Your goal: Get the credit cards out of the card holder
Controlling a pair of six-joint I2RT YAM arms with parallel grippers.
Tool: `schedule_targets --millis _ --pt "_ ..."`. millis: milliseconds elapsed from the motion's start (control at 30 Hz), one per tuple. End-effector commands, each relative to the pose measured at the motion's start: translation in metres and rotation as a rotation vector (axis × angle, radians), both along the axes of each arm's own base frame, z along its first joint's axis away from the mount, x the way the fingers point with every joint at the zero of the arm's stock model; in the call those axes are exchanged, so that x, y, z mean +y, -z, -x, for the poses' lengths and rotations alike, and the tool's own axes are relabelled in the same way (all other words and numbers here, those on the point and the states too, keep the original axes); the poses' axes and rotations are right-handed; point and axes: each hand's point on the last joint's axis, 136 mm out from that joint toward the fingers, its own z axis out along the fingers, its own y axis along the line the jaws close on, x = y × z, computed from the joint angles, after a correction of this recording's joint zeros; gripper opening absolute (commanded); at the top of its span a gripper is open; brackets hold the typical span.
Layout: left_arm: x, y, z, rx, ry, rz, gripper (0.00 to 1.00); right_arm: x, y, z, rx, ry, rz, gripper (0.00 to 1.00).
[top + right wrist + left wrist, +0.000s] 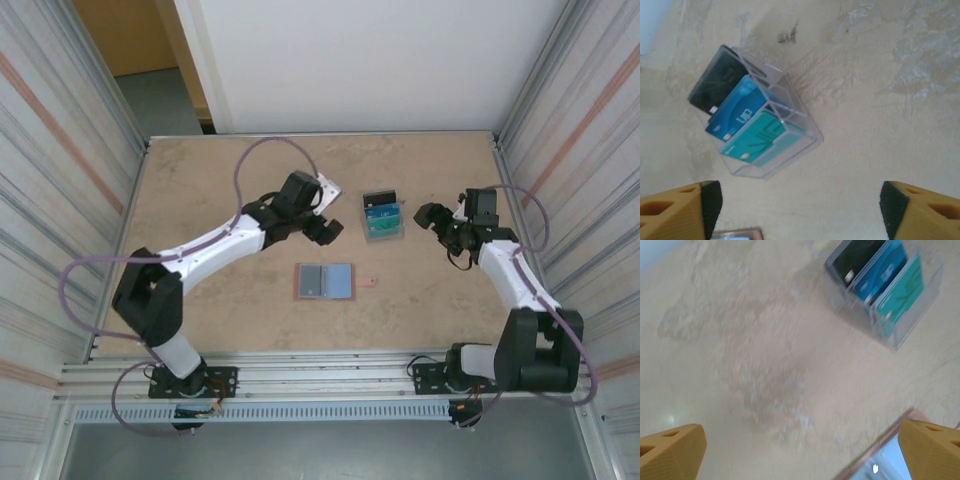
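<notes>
1. Hovering over the table (pixel 200 180), the left gripper (pixel 800 452) has its jaws spread wide. Nothing sits between the orange fingertips (pixel 670 452) except tabletop.
2. The card holder (pixel 324 281) lies opened flat with its light-blue inside panels facing up, on the near side of the left jaws and apart from them. In the left wrist view its edge shows just beside the fingertip at the bottom right. The snap tab (pixel 368 282) sticks out on its right side. I cannot tell whether any card sits in its panels.
3. The clear stand (pixel 381 217) sits between the two grippers, ahead of the left jaws and to their right, touching neither gripper.
4. The credit cards (pixel 737 117), one blue and one teal, stand upright in the slots of the clear stand. A dark card (pixel 715 82) is in the slot behind them. All are outside the card holder.
5. The right gripper (pixel 800 210) has its jaws spread apart with nothing pinched. The stand with the cards lies ahead of these jaws, toward the left-hand finger. A corner of the card holder shows just beside that finger at the bottom edge.
</notes>
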Motion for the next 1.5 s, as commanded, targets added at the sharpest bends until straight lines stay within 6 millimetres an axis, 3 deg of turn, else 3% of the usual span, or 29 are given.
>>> schedule_targets --millis 0,267,567,967,1133,1467 --pt "0.032 -0.010 0.008 -0.002 -0.208 0.110 0.99 0.002 -0.010 -0.036 -0.086 -0.038 -0.043 0.72" --pt "0.082 0.010 0.047 0.034 -0.377 0.153 0.99 -0.006 0.033 -0.079 0.008 -0.022 -0.049 0.40" --pt "0.113 0.021 0.063 0.038 -0.484 0.138 0.99 0.001 0.081 -0.102 0.101 -0.046 -0.080 0.32" --pt "0.125 0.013 0.064 -0.011 -0.523 0.156 0.99 0.047 0.097 -0.112 0.136 -0.153 -0.049 0.31" --pt "0.125 0.011 0.064 -0.023 -0.523 0.174 0.99 0.067 0.095 -0.116 0.134 -0.193 -0.030 0.31" --pt "0.119 0.014 0.062 -0.011 -0.521 0.200 0.99 0.084 0.086 -0.098 0.156 -0.185 0.003 0.30"
